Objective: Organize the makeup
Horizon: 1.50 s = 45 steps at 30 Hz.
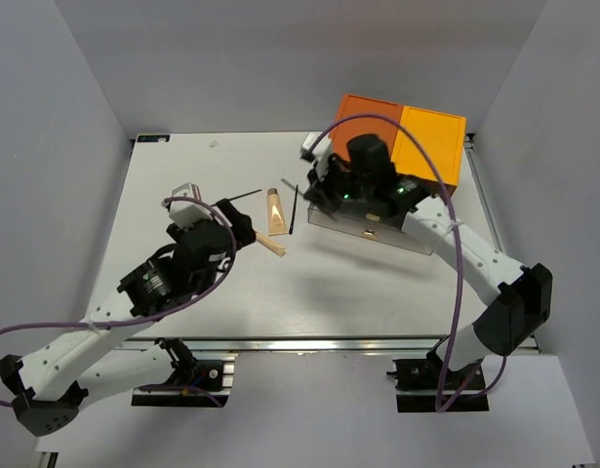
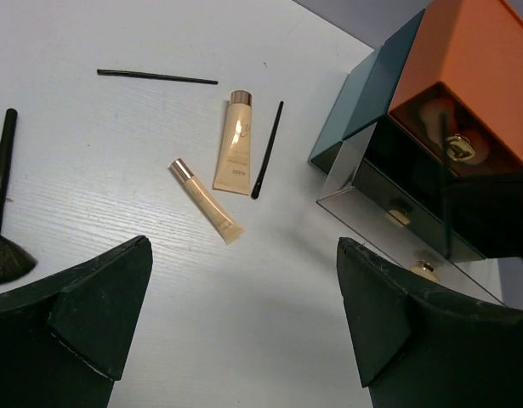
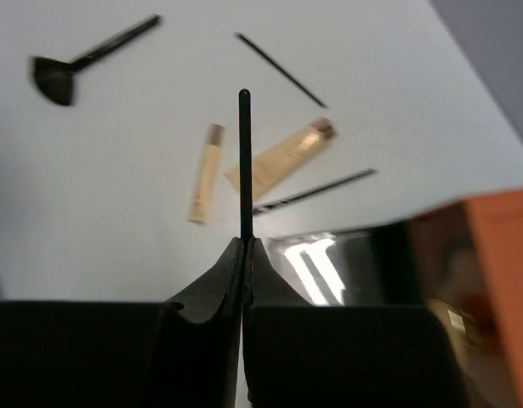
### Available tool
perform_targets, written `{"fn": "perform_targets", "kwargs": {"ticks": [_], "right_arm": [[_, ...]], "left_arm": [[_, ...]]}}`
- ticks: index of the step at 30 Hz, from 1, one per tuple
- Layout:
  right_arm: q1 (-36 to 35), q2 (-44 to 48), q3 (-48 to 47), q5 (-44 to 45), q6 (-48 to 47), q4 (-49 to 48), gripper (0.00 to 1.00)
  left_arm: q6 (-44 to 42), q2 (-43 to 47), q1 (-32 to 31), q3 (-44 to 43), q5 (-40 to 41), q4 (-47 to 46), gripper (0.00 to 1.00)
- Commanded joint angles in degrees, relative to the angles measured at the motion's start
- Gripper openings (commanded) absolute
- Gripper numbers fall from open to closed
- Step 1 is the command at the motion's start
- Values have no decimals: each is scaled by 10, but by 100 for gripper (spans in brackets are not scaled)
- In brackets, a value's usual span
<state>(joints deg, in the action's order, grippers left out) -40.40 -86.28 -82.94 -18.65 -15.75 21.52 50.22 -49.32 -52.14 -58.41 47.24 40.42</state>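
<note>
– Beside the drawer box, overhead: which arm?
– Right gripper; left gripper well apart.
– Left wrist?
– Jaws wide, empty; tan stick just ahead, slanting.
– Right wrist?
– Jaws clamp a thin black pencil, pointing straight forward.

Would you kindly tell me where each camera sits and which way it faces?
Top external: above and behind the bases, looking down at the table; both arms show.
Left wrist: faces the beige tube past the open left gripper.
Right wrist: sights along the right gripper, shut on a thin black stick.
Shared: both wrist views show the tube.
</note>
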Motion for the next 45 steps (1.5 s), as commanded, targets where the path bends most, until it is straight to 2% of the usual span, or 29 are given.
{"fn": "perform_targets", "kwargs": {"ticks": [1, 2, 4, 6, 8, 10, 13, 18, 20, 21, 23, 25, 27, 30, 31, 32, 33, 34, 38, 39, 41, 42, 45], "right_arm": [[83, 3, -33, -25, -123, 58, 0], [99, 2, -36, -26, -140, 68, 0], [135, 3, -40, -10, -198, 91, 0], [155, 3, -39, -9, -240, 113, 0], [168, 9, -22, -6, -293, 124, 0], [168, 14, -7, -9, -328, 130, 0], [169, 7, 11, 5, -354, 121, 0], [170, -27, 10, 34, -366, 144, 2], [169, -32, 14, 34, -368, 152, 13], [170, -29, 17, 32, -368, 150, 31], [173, -20, 25, 25, -363, 148, 49], [174, -8, 32, 20, -359, 142, 54], [175, 5, 34, 10, -351, 137, 55], [185, 30, 30, -21, -324, 128, 54], [189, 39, 32, -45, -311, 114, 54], [193, 51, 37, -57, -297, 100, 53], [199, 73, 42, -66, -282, 86, 53], [201, 84, 48, -74, -255, 61, 53], [205, 129, 88, -88, -221, 32, 52], [206, 144, 97, -89, -217, 28, 52], [208, 159, 116, -89, -207, 14, 52], [209, 172, 134, -87, -204, 8, 53], [215, 190, 156, -85, -191, 0, 52]], "left_arm": [[-21, -73, 34, -56, -43, -11, 98], [-16, -97, 54, -84, -68, 6, 98], [-13, -161, 130, -106, -171, 19, 98], [-20, -193, 196, -112, -264, 0, 98], [-32, -208, 250, -108, -319, -33, 98], [-35, -240, 284, -110, -394, -43, 98], [-42, -284, 324, -124, -428, -34, 98], [-39, -362, 356, -158, -441, -32, 98], [-7, -416, 363, -202, -431, -5, 98], [7, -433, 362, -218, -421, 5, 98], [58, -474, 364, -260, -403, 26, 98], [107, -495, 368, -276, -408, 22, 98], [143, -511, 377, -277, -425, 4, 98], [281, -533, 397, -262, -436, -18, 95], [315, -539, 406, -258, -437, -18, 92], [347, -547, 411, -253, -437, -20, 83], [403, -566, 415, -254, -437, -25, 80], [424, -578, 418, -259, -436, -28, 78], [497, -667, 420, -355, -422, 11, 74], [522, -693, 420, -438, -415, 83, 72], [540, -772, 420, -525, -401, 149, 72], [551, -796, 420, -596, -400, 188, 71], [582, -855, 420, -669, -402, 232, 68]]}}
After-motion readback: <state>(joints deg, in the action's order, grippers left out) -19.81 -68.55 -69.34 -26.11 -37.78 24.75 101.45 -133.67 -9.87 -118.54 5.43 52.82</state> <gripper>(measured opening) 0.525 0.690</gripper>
